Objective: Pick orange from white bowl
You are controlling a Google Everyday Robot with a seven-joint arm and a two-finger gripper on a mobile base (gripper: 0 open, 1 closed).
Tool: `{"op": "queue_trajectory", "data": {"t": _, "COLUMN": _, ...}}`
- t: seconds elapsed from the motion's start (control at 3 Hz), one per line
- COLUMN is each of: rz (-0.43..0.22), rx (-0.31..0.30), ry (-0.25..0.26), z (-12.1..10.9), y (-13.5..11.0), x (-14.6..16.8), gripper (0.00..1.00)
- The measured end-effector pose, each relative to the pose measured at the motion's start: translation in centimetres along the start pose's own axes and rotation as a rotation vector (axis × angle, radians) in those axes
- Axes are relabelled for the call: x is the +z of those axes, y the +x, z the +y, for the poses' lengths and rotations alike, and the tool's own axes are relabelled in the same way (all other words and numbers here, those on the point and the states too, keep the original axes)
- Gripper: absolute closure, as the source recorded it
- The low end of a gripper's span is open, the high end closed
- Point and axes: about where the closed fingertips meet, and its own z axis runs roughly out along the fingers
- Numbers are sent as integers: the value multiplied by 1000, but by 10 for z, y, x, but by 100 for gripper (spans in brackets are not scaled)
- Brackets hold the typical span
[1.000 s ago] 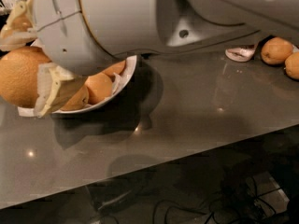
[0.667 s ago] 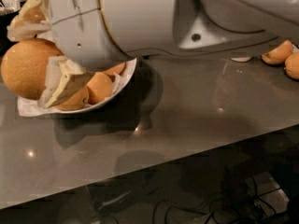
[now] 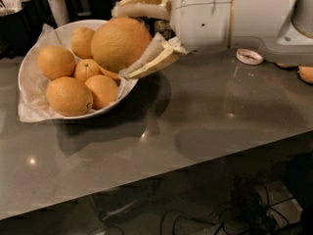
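Observation:
My gripper (image 3: pixel 124 40) reaches in from the upper right and is shut on the orange (image 3: pixel 120 43), a large dimpled fruit. One cream finger (image 3: pixel 142 6) lies over its top and the other finger (image 3: pixel 151 62) under its right side. The orange hangs above the right part of the white bowl (image 3: pixel 29 65). The bowl is lined with crumpled white paper and holds several more oranges, among them a small one (image 3: pixel 87 68) in the middle.
The bowl stands at the back left of a grey glossy counter (image 3: pixel 195 116). A small pink-white dish (image 3: pixel 249 56) and another orange (image 3: pixel 305 74) lie at the far right. Dark containers stand behind the bowl. Cables lie below the counter's front edge.
The arm has moved to the right with the orange in the fingers, uncovering the bowl and the oranges in it.

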Motion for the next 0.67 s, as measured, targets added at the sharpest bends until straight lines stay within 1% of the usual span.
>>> {"op": "queue_trajectory", "data": {"t": 0.33, "rz": -27, "rx": 10, "ry": 4, "z": -6, "y": 0, "x": -36, "gripper": 100}}
{"op": "queue_trajectory", "data": {"t": 0.67, "rz": -27, "rx": 10, "ry": 4, "z": -6, "y": 0, "x": -36, "gripper": 100}}
